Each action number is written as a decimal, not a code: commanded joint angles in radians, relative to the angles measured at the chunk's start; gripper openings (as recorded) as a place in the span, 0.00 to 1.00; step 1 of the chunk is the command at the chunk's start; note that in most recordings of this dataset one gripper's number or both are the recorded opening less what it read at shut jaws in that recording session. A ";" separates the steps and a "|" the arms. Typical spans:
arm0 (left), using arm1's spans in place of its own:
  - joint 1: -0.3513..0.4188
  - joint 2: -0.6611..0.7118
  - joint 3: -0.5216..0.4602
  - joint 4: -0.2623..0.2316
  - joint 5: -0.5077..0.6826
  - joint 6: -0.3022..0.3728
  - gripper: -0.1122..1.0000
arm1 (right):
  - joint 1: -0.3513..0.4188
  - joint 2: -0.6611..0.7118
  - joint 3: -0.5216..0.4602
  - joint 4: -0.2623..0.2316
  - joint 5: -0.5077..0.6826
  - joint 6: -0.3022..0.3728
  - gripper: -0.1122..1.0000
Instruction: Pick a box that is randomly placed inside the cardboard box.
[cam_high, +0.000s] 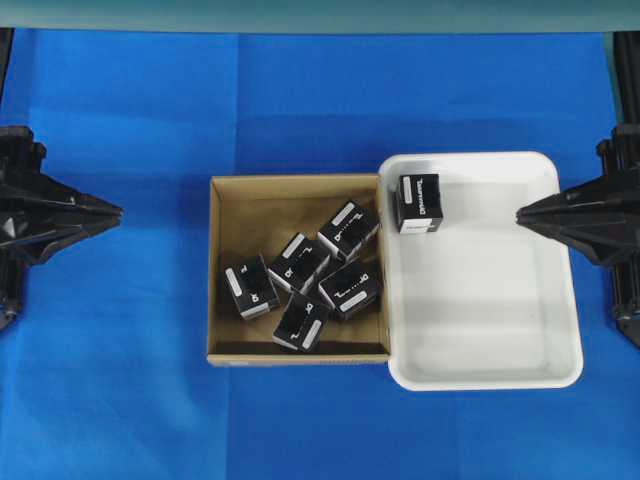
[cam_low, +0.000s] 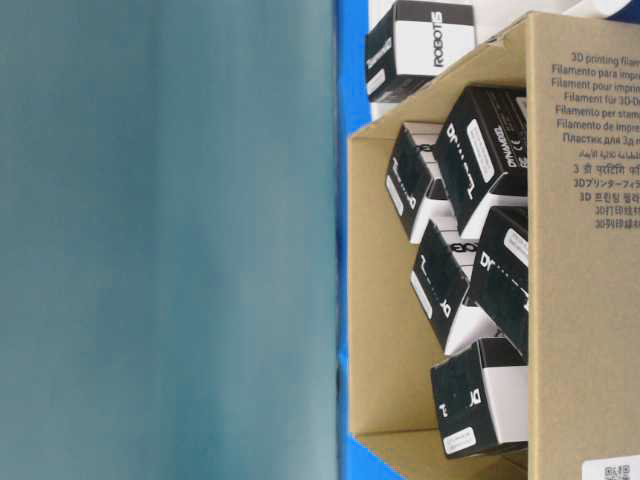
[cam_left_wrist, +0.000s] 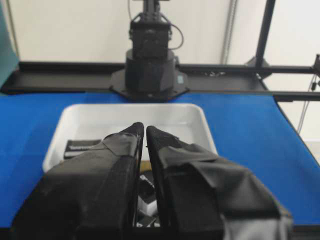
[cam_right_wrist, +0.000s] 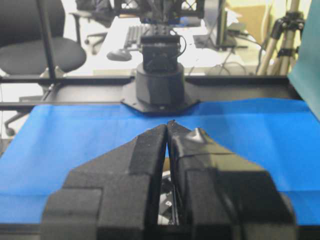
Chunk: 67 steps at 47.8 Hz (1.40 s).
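Note:
The brown cardboard box (cam_high: 213, 270) sits mid-table and holds several small black boxes with white labels, among them one at its left (cam_high: 250, 286), one in the middle (cam_high: 299, 263) and one at the front (cam_high: 301, 322). The table-level view shows the cardboard box wall (cam_low: 580, 300) with the black cartons (cam_low: 478, 397) tumbled inside. My left gripper (cam_high: 118, 211) hovers far left of the cardboard box, shut and empty (cam_left_wrist: 145, 129). My right gripper (cam_high: 519, 214) is over the right rim of the tray, also shut with nothing in it (cam_right_wrist: 167, 125).
A white plastic tray (cam_high: 500, 340) touches the cardboard box's right side; one black carton (cam_high: 419, 203) stands in its far left corner. Blue cloth (cam_high: 120, 380) covers the table. A teal panel (cam_low: 165, 240) fills the left half of the table-level view.

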 joint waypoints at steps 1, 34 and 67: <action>-0.006 0.049 -0.043 0.012 0.018 -0.020 0.23 | -0.006 0.011 -0.017 0.023 0.003 0.017 0.23; -0.003 0.018 -0.124 0.014 0.373 -0.026 0.05 | -0.104 0.138 -0.508 0.092 1.118 0.066 0.11; -0.009 0.029 -0.155 0.014 0.468 -0.083 0.05 | -0.160 0.701 -0.950 0.005 1.456 -0.339 0.11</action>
